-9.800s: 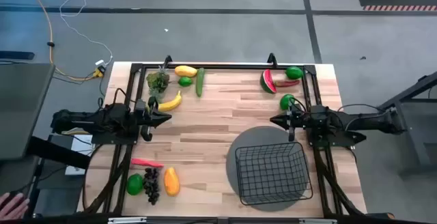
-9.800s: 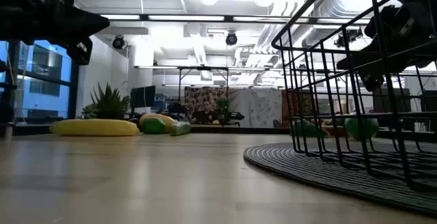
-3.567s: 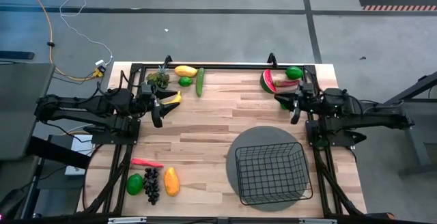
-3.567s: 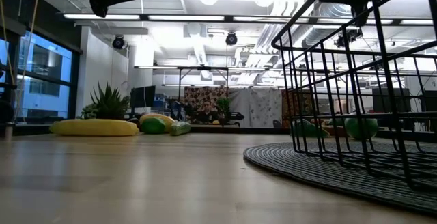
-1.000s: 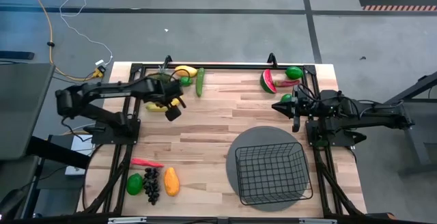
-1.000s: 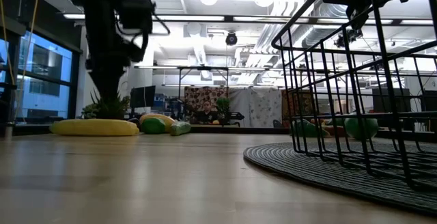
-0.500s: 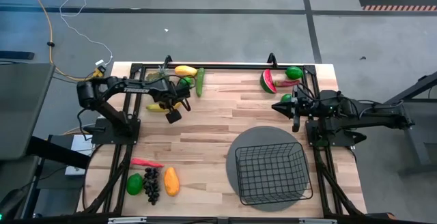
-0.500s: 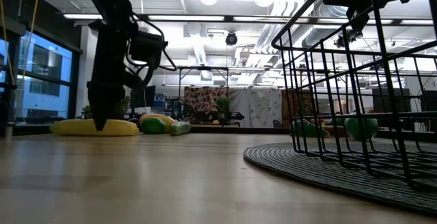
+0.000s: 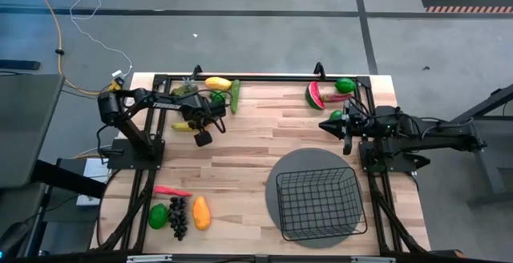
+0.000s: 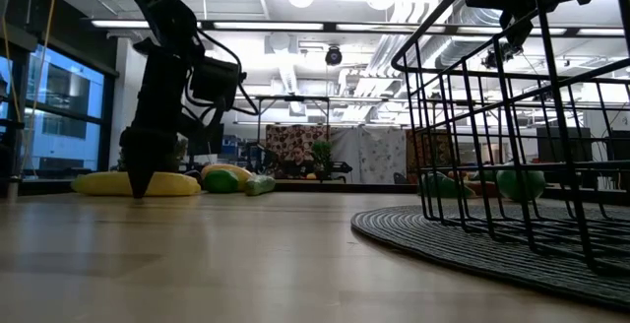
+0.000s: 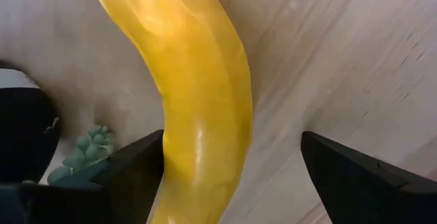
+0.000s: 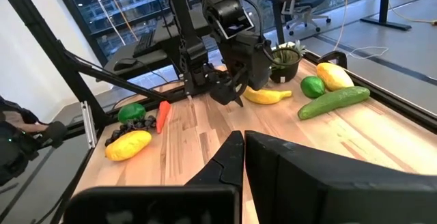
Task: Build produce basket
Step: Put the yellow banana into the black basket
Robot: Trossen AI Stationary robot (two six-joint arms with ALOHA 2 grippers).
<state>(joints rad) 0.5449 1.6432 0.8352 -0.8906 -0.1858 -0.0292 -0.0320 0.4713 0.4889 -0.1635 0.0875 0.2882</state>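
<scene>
The yellow banana [image 9: 183, 125] lies flat on the wooden table at the far left, beside a small potted plant [image 9: 186, 93]. My left gripper [image 9: 199, 128] stands over its middle, open and pointing down, one finger on each side of it [image 11: 232, 138]. In the low view its fingertips [image 10: 138, 180] reach table height. My right gripper [image 9: 337, 125] hovers shut at the right, above a green lime [image 9: 337, 116]. The black wire basket [image 9: 319, 204] stands on the round grey mat [image 9: 282, 165] at the near right. My left gripper comes at the banana from above, its fingers lying across the banana's middle. One finger [image 11: 136, 176] stands right against the banana's side [image 11: 179, 162]; whether it touches, I cannot tell. The other finger [image 11: 362, 183] stands well apart. The banana rests on the table.
At the far edge lie a yellow mango [image 9: 216, 83], a lime [image 9: 216, 96], a cucumber [image 9: 234, 96], a watermelon slice [image 9: 315, 96] and another lime [image 9: 345, 86]. Near left: red chili [image 9: 172, 191], lime [image 9: 159, 215], grapes [image 9: 178, 217], orange mango [image 9: 200, 212].
My left gripper has sunk from above the banana down to table height, rolling about its own axis as it went, and has opened astride the banana. The banana has not moved.
</scene>
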